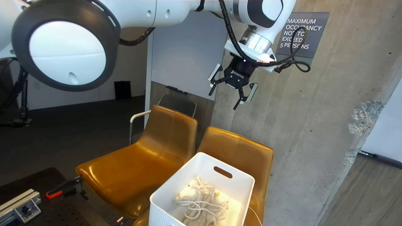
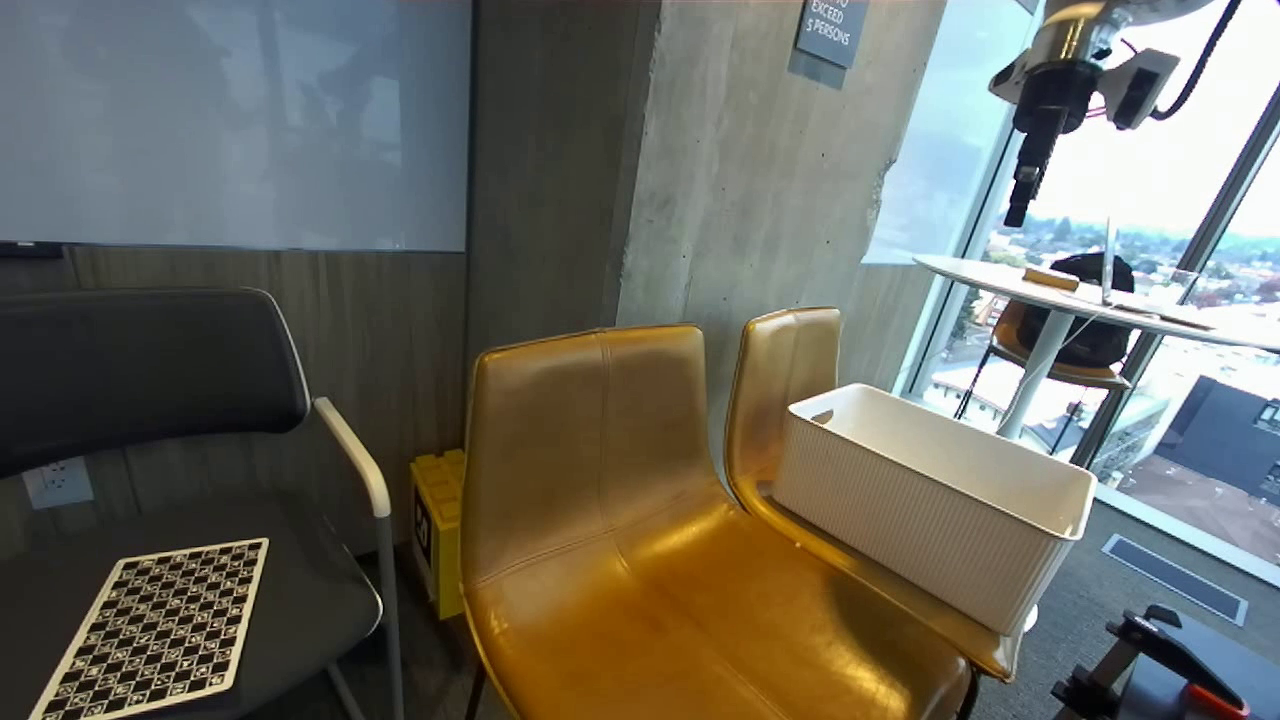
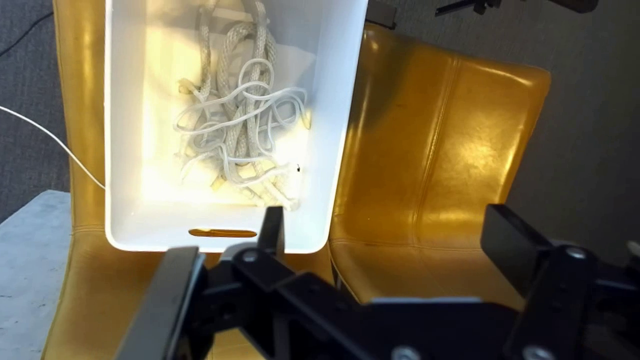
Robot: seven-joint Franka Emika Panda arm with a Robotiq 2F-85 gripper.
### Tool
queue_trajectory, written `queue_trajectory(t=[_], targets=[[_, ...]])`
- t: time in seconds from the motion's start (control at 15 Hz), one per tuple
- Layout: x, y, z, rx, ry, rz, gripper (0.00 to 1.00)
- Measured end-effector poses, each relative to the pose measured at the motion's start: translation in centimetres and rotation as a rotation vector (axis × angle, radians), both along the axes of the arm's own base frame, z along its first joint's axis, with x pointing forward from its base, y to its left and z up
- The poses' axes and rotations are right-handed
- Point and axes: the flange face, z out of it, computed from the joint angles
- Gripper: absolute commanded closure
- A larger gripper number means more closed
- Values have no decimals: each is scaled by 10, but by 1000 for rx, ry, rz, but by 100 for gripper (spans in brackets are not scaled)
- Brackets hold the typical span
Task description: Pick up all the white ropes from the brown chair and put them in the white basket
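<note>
The white basket (image 1: 204, 166) stands on a brown chair (image 1: 238, 141). The basket also shows in an exterior view (image 2: 900, 500) and in the wrist view (image 3: 336, 100). Several white ropes (image 1: 204, 204) lie tangled on its floor; they show in the wrist view (image 3: 245, 120) too. The neighbouring brown chair (image 1: 132, 169) has a bare seat, also in the wrist view (image 3: 425, 140). My gripper (image 1: 223, 98) hangs in the air well above the chairs. In the wrist view the gripper (image 3: 384, 220) has its fingers wide apart with nothing between them.
A thin white cord (image 3: 55, 140) runs beside the basket. A dark chair (image 2: 330, 560) holds a checkered board (image 2: 160, 620). A yellow box (image 2: 440, 530) stands behind the chairs. A clamp tool (image 1: 62, 188) lies on a dark table (image 1: 59, 213). A concrete wall (image 1: 301, 125) rises behind.
</note>
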Motion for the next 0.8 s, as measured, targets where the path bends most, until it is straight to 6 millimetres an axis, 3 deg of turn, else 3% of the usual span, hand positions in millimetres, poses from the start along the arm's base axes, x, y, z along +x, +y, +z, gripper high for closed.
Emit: queue_trajectory(t=[0.2, 0.8], targets=[[0, 11, -1, 11, 23, 18, 0], [0, 8, -4, 13, 27, 14, 0]])
